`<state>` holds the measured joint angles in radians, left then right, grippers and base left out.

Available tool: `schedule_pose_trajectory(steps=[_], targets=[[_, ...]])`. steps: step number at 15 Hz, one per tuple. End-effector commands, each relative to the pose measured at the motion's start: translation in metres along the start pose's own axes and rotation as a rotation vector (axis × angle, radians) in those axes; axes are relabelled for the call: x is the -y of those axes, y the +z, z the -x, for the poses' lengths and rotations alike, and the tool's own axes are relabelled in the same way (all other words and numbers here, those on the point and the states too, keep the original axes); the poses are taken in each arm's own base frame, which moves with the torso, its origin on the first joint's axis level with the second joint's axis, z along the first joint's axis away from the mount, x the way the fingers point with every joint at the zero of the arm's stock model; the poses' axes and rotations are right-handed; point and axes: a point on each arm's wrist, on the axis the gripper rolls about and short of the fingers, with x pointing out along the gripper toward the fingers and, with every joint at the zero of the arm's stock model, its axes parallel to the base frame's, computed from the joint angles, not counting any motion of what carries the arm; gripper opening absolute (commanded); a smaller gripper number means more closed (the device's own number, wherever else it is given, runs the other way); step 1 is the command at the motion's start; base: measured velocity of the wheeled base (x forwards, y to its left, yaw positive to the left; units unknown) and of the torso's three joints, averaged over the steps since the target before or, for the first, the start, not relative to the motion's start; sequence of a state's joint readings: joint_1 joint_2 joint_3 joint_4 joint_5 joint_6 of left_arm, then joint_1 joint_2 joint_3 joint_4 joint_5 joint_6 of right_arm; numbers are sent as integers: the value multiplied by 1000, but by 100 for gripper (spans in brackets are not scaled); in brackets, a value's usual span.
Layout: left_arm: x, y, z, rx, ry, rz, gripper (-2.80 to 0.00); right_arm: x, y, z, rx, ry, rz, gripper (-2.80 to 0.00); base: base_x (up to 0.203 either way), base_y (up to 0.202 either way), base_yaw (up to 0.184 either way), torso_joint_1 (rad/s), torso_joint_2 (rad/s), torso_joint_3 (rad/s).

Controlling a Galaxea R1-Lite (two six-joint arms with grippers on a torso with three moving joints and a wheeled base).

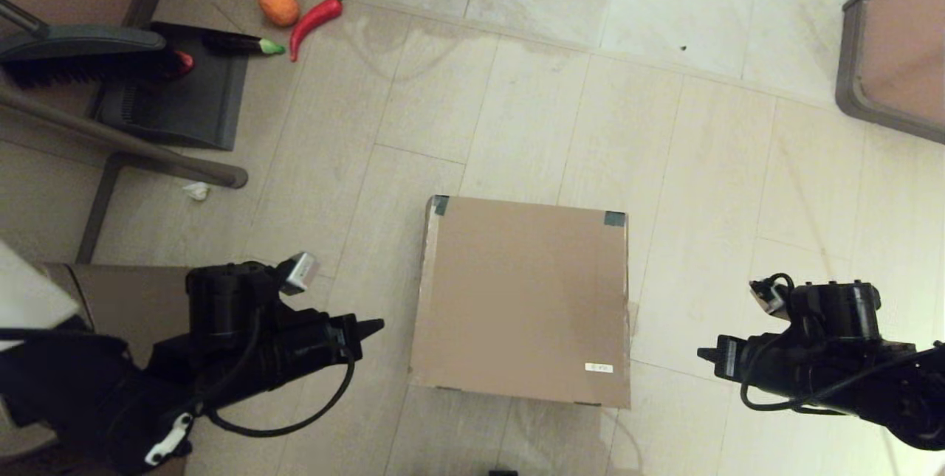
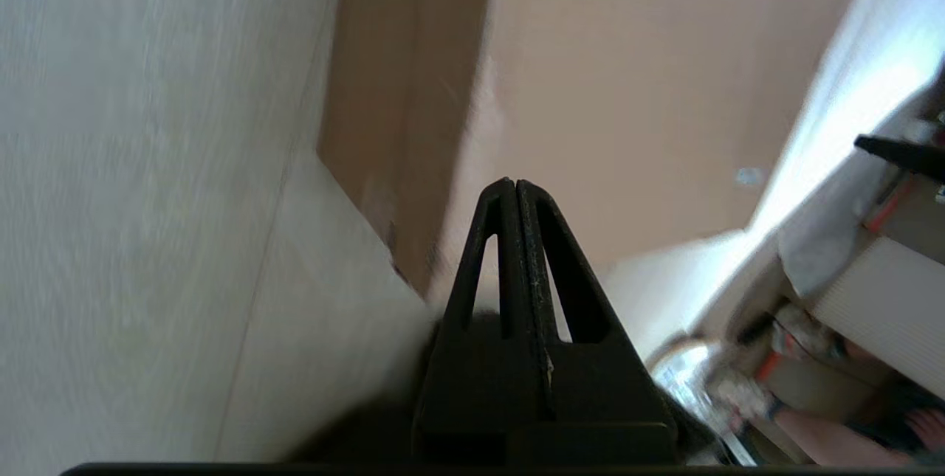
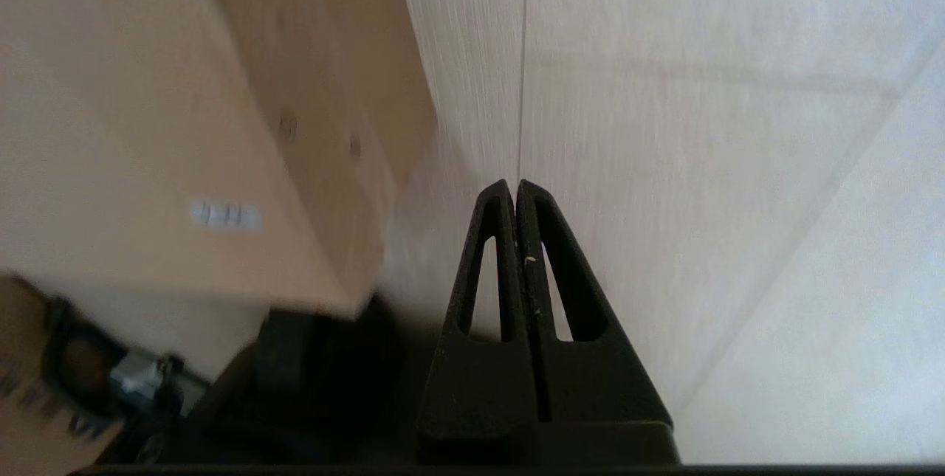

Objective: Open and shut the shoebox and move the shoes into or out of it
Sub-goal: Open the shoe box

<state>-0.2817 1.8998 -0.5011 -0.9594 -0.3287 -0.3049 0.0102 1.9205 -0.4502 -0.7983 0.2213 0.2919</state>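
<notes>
Left gripper [image 1: 378, 325] and right gripper [image 1: 703, 353] flank the closed shoebox [image 1: 523, 297], both with fingers pressed together and holding nothing.

Shoebox rests on the tiled floor [image 1: 709, 166] between the two arms, lid flat, neither gripper touching it. No shoes are visible, so they are presumably inside. Judged progress: at the start; opening the lid and moving the shoes remain.

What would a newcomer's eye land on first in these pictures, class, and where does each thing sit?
First, the closed shoebox on the floor, front and centre, black tape at its two far corners. Next, the two black arms flanking it: the left hand and right hand both point inward at the box, shut and touching nothing. Last, the bright toy vegetables, like the red chili, lie far left beside a dustpan.
</notes>
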Motion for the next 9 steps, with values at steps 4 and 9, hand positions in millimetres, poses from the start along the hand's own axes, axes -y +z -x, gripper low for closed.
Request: schedule_pose_trajectory(steps=[4,9], targets=[[-22,-7,-49,44,72,-5,-280,-7,-4,-39,10,50,4,-280,0,0,0,0,0,0],[-33,-10,-77,58,113,-15,-280,-21,-1,-67,4,92,8,-280,0,0,0,0,0,0]])
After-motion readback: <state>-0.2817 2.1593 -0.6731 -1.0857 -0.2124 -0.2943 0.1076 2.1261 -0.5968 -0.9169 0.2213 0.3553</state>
